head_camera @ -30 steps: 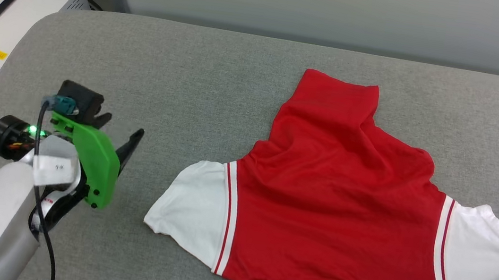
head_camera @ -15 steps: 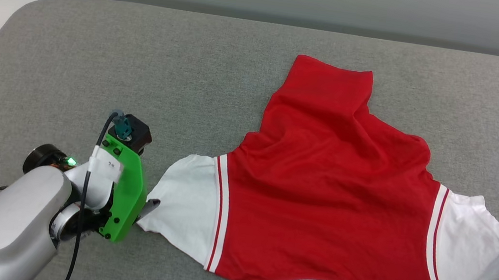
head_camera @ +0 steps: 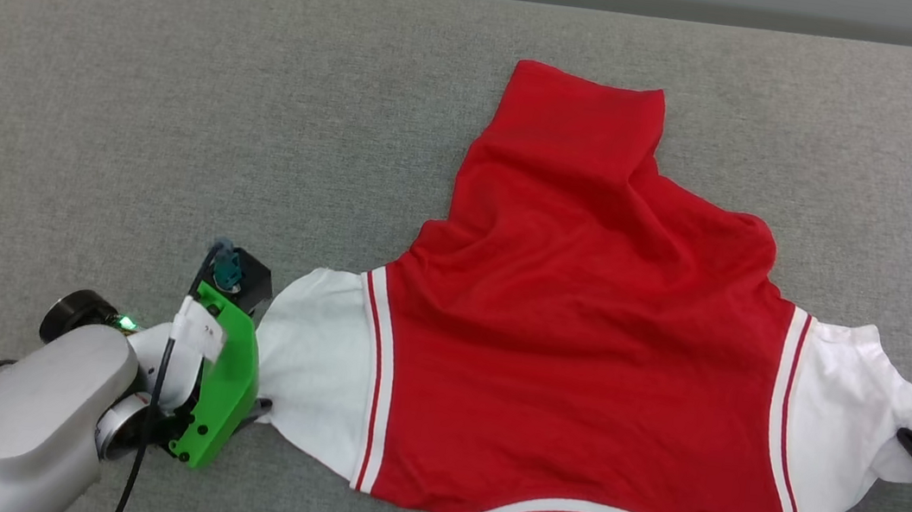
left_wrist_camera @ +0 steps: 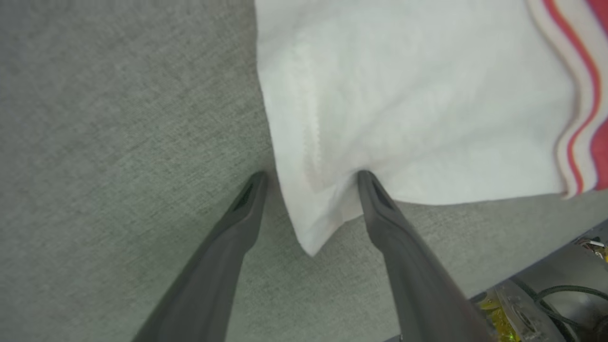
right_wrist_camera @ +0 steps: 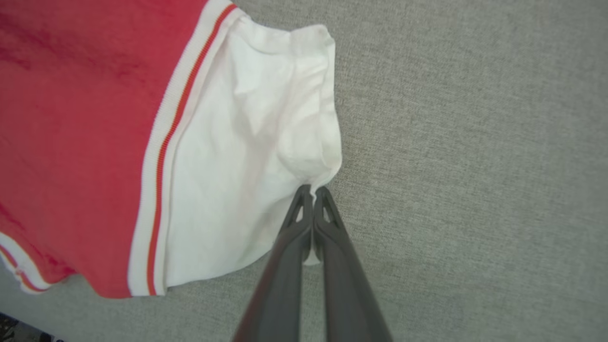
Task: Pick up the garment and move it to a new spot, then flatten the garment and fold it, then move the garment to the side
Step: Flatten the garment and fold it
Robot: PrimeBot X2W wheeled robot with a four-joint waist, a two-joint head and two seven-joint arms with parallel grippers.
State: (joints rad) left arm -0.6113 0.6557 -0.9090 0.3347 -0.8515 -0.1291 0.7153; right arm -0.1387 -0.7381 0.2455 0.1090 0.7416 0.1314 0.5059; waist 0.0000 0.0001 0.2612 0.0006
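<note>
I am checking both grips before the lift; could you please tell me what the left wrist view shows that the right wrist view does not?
Left wrist view: the left gripper open, fingers straddling a white sleeve corner of the garment. Right wrist view: the right gripper shut on the other sleeve's edge, beside the wide red body. Both: white sleeve, striped trim, grey fabric surface.

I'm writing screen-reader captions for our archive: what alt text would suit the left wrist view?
The left claw stands open, its two long dark fingers straddling the corner of a white short sleeve of the red jersey T-shirt. The sleeve lies on a grey woven fabric surface, with red-and-white striped trim at the view's right edge.
</note>
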